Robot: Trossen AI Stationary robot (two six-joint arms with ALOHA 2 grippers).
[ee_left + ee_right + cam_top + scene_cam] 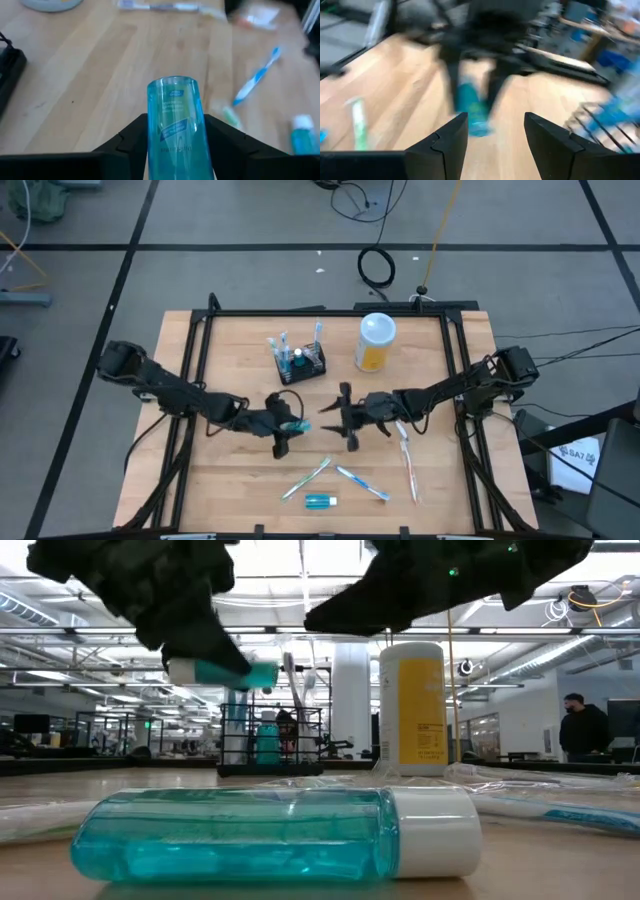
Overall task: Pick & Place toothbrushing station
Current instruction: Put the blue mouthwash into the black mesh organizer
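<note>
The toothbrushing station (300, 364) is a small black slatted rack at the table's far middle, holding toothbrushes and a teal bottle; it also shows in the low view (270, 740). My left gripper (283, 430) hovers near the table's middle, nearer than the rack, shut on a small teal mouthwash bottle (172, 120). My right gripper (336, 420) is open and empty just right of it, fingers pointing toward the left gripper; its wrist view shows the held bottle (470, 107) ahead. My left gripper pinches the teal bottle by its two sides (152, 137) between its two fingers (131, 137). The bottle lies along the fingers and sticks out past their tips. In the low view the bottle (228, 672) lies about level, lifted clear of the table.
A tall white-lidded container with a yellow-orange label (375, 342) stands right of the rack. Wrapped toothbrushes (305, 478) (362, 482) (408, 455) and a second teal bottle with a white cap (320, 501) lie on the near half of the table. A person (583, 725) stands in the room behind.
</note>
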